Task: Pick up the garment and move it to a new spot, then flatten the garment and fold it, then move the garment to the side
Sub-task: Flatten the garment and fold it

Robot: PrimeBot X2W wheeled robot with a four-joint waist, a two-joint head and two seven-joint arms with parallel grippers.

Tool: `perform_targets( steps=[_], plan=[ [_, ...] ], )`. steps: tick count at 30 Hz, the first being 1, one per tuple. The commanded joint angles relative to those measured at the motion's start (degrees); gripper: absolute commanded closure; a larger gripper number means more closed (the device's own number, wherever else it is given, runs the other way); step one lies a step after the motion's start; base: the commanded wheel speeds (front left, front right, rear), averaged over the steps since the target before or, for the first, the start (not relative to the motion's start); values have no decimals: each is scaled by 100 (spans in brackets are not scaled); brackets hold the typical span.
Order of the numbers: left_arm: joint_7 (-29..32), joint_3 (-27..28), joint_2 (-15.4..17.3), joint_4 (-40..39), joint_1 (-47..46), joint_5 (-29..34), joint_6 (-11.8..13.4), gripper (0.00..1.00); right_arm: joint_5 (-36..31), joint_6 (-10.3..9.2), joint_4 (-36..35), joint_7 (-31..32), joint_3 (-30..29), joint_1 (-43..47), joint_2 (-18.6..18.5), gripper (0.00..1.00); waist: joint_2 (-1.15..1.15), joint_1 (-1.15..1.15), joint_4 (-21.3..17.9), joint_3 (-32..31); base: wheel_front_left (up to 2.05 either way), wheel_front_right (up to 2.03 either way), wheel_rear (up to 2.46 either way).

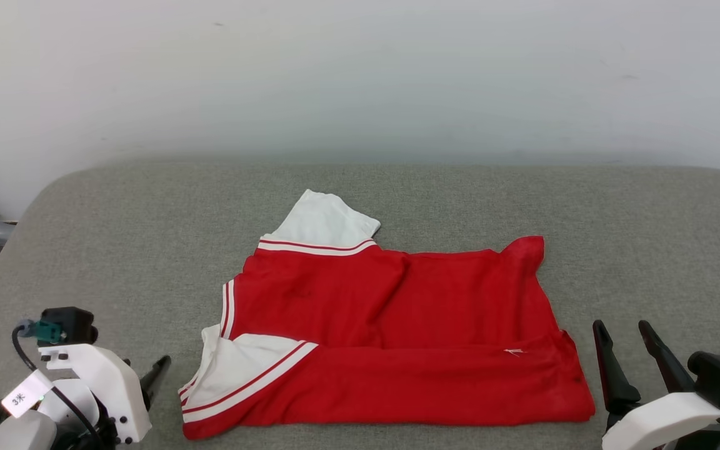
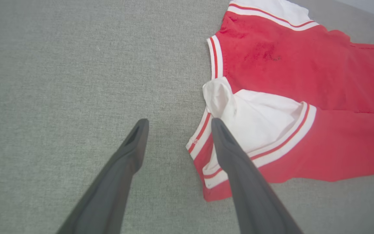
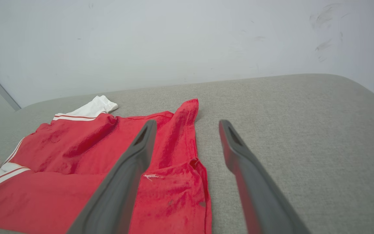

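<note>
Between left gripper (image 2: 178, 123) and right gripper (image 1: 621, 326), the garment (image 1: 391, 337) is laid on the cushion (image 1: 116, 237), long axis left to right. Both sets of fingers are spread wide and empty, each just beside one end.

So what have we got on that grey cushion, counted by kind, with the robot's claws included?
Red jersey T-shirt: 1
Grippers: 2 (left gripper, right gripper, both open and holding nothing)
Total: 3
</note>
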Motion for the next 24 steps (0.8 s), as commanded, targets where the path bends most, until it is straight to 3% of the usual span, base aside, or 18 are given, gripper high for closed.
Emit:
perform_targets(
  steps=[1,6,14,23,24],
  plan=[
    [287,-43,92,-180,91,-89,12,0,-16,-7,-93,55,-39,77,30,0,0,1,-13,5,0,0,0],
    [1386,-234,328,-792,302,-297,294,0,15,-6,-328,173,-42,171,80,0,0,1,-100,91,0,0,0],
    [1904,-390,270,-935,306,-318,649,0,106,-6,-471,249,25,31,94,0,0,1,-294,526,0,0,0],
    [1924,-554,21,-542,136,-374,530,0,174,-6,-352,270,-64,-98,94,0,0,1,-423,803,0,0,0],
    [1922,-578,-24,-506,106,-375,489,5,189,-6,-333,295,-83,-116,95,0,0,1,-427,818,0,0,0]
  ],
)
